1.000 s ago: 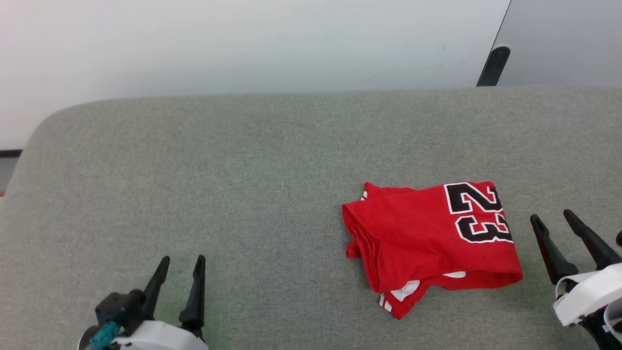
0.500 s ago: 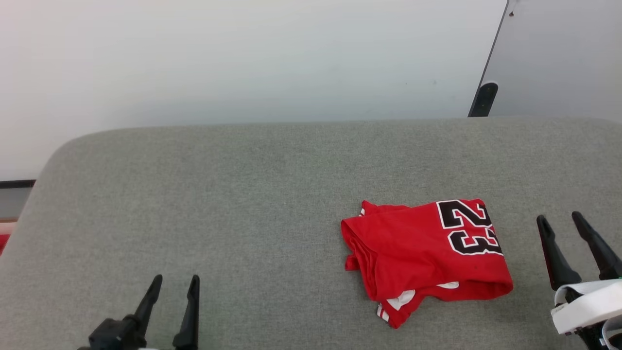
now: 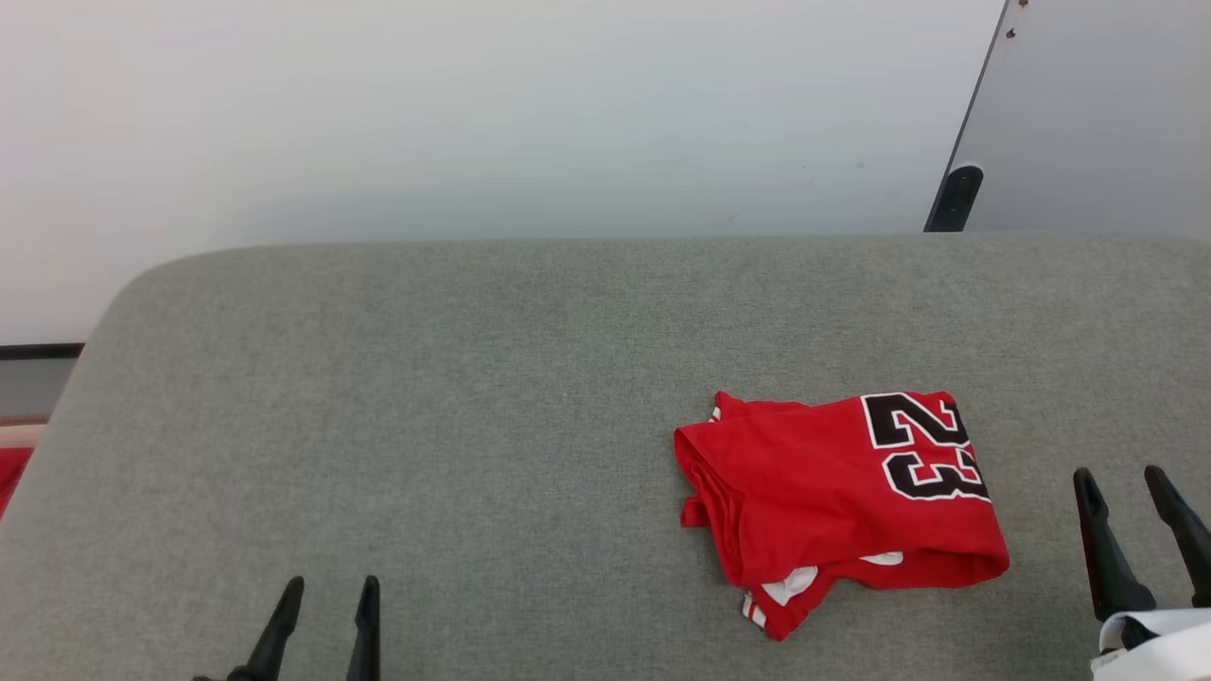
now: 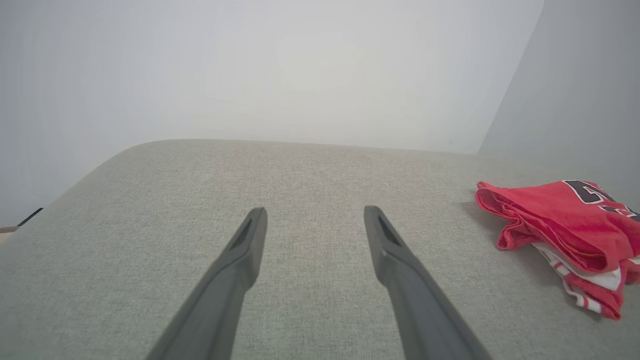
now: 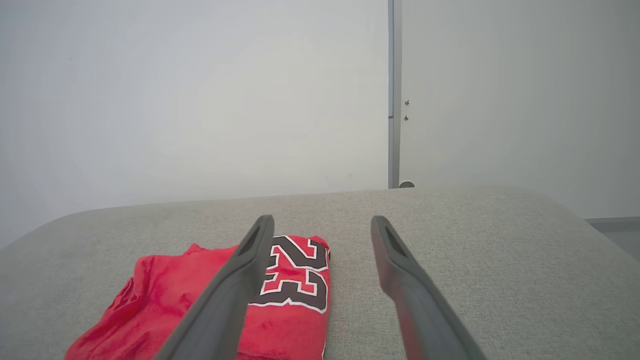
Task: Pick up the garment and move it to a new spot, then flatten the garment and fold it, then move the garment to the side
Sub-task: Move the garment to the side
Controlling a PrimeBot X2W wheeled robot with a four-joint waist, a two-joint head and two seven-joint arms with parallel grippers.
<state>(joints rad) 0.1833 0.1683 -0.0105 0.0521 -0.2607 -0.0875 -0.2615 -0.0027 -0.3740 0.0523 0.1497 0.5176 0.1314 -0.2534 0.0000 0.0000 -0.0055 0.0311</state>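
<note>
Pale grey wall (image 3: 473, 113) is seen behind a wide grey surface (image 3: 426, 426) that is covered in rough woven cloth and rounded at its corners. At the far right a darker grey flat panel (image 3: 1088, 113) is set beside the wall. A small black rounded post (image 3: 954, 197) is seen at its foot, just behind the surface. A thin dark strip (image 3: 38, 351) is seen low on the wall at the far left.

A folded red jersey shirt (image 3: 814, 492) (image 4: 550, 220) (image 5: 150, 300) is laid on the right half of the surface. It is folded into a thick, lumpy bundle with soft edges. A big black number 23 with a white outline is printed on its far right part. White cloth with red stripes is seen poking out from under its near edge.

The left hand (image 3: 333, 582) (image 4: 315, 211), with two long dark pointed fingers, is held over the near left part of the surface, well apart from the shirt. Its fingers are spread wide and nothing is held in them. The right hand (image 3: 1116, 473) (image 5: 323, 220) is held near the right edge of the shirt without touching it. Its fingers are spread wide too, and nothing is held between them. Bare grey cloth is seen between the shirt and each hand.
</note>
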